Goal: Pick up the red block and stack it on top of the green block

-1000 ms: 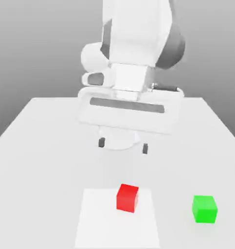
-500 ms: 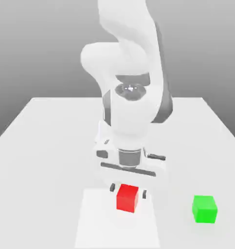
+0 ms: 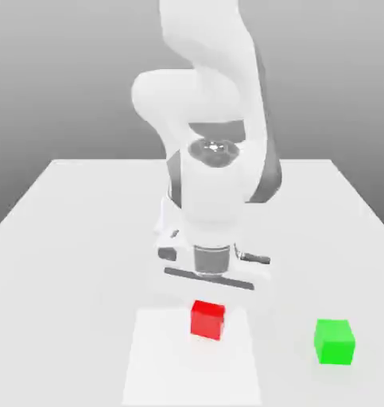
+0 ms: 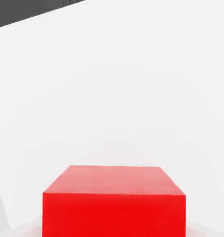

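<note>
Red block [image 3: 207, 319] gripped between closed fingers [image 3: 208, 300] above the table [image 3: 67, 238], green block [image 3: 335, 341] well apart.

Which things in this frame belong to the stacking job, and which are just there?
Part of the job:
- red block, under the arm's hand, on the pale patch
- green block, standing apart toward the exterior view's right
- pincer, down at the red block

Just there:
- white table
- pale square patch on the table
</note>
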`<action>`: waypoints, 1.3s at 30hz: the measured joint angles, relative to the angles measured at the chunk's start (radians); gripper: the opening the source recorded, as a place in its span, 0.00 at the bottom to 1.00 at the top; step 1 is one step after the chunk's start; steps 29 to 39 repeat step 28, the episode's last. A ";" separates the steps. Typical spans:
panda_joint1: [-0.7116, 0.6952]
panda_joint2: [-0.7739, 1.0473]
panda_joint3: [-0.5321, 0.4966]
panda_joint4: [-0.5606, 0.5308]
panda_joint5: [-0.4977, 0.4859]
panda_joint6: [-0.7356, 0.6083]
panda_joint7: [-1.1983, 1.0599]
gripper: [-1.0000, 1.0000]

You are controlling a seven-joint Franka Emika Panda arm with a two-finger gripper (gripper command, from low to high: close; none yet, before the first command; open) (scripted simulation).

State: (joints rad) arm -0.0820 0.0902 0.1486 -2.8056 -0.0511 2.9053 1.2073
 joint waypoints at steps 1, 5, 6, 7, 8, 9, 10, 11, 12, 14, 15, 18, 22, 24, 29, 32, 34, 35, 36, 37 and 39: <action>0.001 -0.020 0.003 -0.003 0.013 -0.017 -0.010 0.00; 0.008 -0.096 0.006 -0.020 0.054 -0.081 -0.042 0.00; 0.010 -0.107 0.009 -0.017 0.061 -0.097 -0.041 0.00; 0.016 -0.107 0.023 -0.003 0.065 -0.113 -0.024 0.00; 0.033 -0.103 0.043 0.016 0.068 -0.130 -0.002 0.00; 0.058 -0.097 0.060 0.038 0.067 -0.147 0.026 0.00; 0.074 -0.089 0.087 0.062 0.065 -0.163 0.056 0.00; 0.095 -0.081 0.109 0.085 0.061 -0.180 0.088 0.00; 0.122 -0.073 0.127 0.109 0.056 -0.196 0.121 0.00; 0.185 -0.056 0.156 0.158 0.043 -0.229 0.190 0.00; 0.210 -0.048 0.167 0.182 0.035 -0.245 0.225 0.00; 0.269 -0.018 0.191 0.245 0.006 -0.276 0.323 0.00; 0.289 0.072 0.164 0.265 -0.064 -0.206 0.390 0.00; 0.306 0.126 0.139 0.268 -0.107 -0.160 0.422 0.00; 0.317 0.152 0.126 0.269 -0.128 -0.138 0.437 1.00; 0.317 0.152 0.126 0.269 -0.128 -0.138 0.437 1.00; 0.317 0.152 0.126 0.269 -0.128 -0.138 0.437 1.00; 0.317 0.152 0.126 0.269 -0.128 -0.138 0.437 1.00; 0.317 0.152 0.126 0.269 -0.128 -0.138 0.437 1.00; 0.317 0.152 0.126 0.269 -0.128 -0.138 0.437 1.00; 0.317 0.152 0.126 0.269 -0.128 -0.138 0.437 1.00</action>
